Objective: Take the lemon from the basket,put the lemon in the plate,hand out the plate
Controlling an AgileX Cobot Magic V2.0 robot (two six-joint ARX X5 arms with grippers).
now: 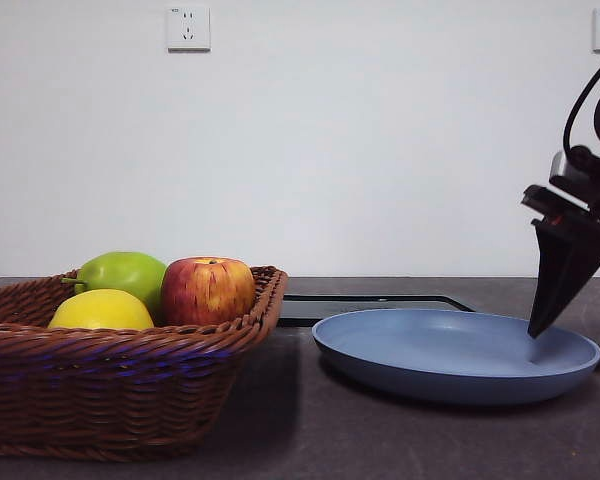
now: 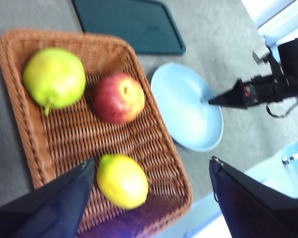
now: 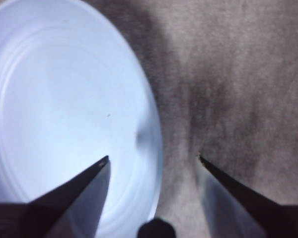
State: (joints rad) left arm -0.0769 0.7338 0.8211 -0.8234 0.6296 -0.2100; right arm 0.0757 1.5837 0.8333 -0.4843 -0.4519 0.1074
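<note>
The yellow lemon [image 1: 100,310] lies at the near side of the brown wicker basket [image 1: 110,390], beside two other fruits. In the left wrist view my left gripper [image 2: 152,160] hovers well above the basket [image 2: 89,144], open wide, with the lemon [image 2: 122,181] close to one jaw and untouched. The grey-blue plate [image 1: 450,365] sits empty on the table to the right of the basket. My right gripper [image 1: 565,330] is open and straddles the plate's right rim. In the right wrist view [image 3: 153,156] one jaw is over the plate [image 3: 54,99] and the other over the table.
A green pear-like fruit [image 1: 125,272] and a red-yellow apple [image 1: 207,290] share the basket. A flat black tray [image 1: 380,300] lies behind the plate. The table's edge shows past the basket in the left wrist view.
</note>
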